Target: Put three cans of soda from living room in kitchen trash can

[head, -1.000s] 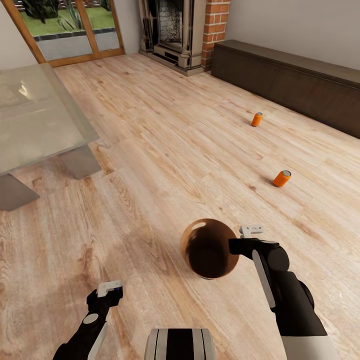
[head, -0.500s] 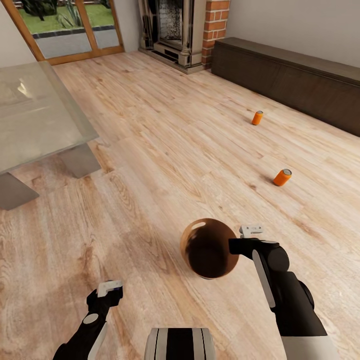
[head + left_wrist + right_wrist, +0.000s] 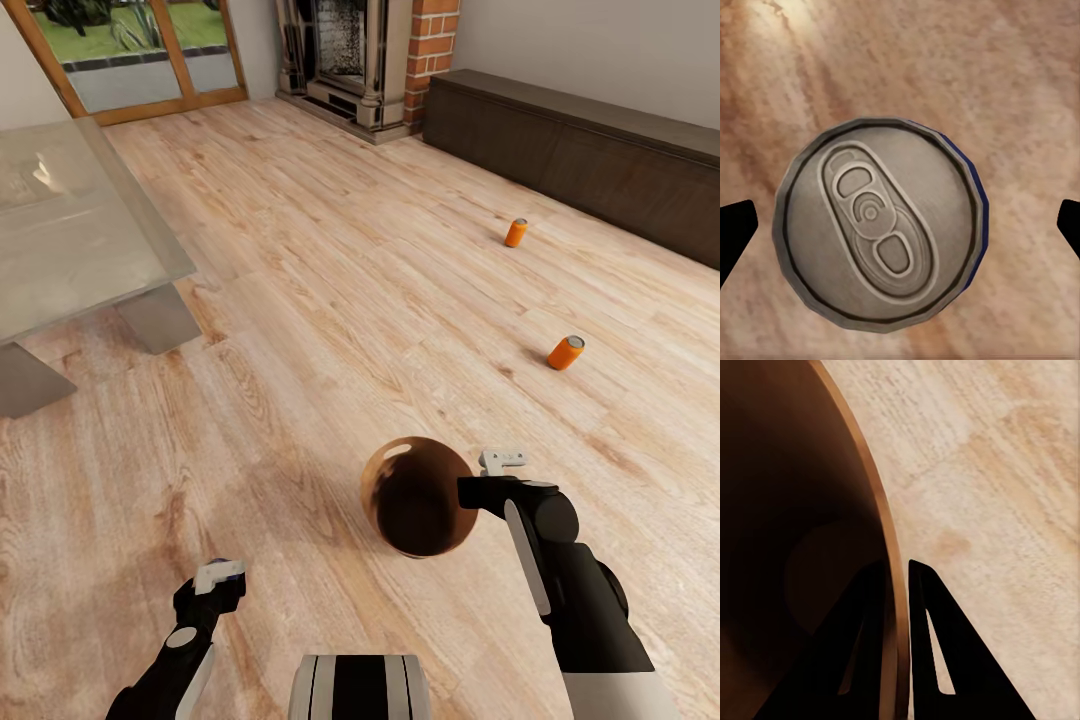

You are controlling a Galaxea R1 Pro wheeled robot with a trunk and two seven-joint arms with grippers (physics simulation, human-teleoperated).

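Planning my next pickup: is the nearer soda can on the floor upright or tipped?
Upright. In the head view the nearer can stands upright on the wood floor, its grey top facing up and right.

My right arm (image 3: 585,600) is bulky glossy black, with a pale grey strip along its length and a white shell at the base. Its fingers (image 3: 934,660) are flat black wedges with slotted cut-outs. My left arm (image 3: 180,650) is slimmer, black with white panels and a round grey joint cap.
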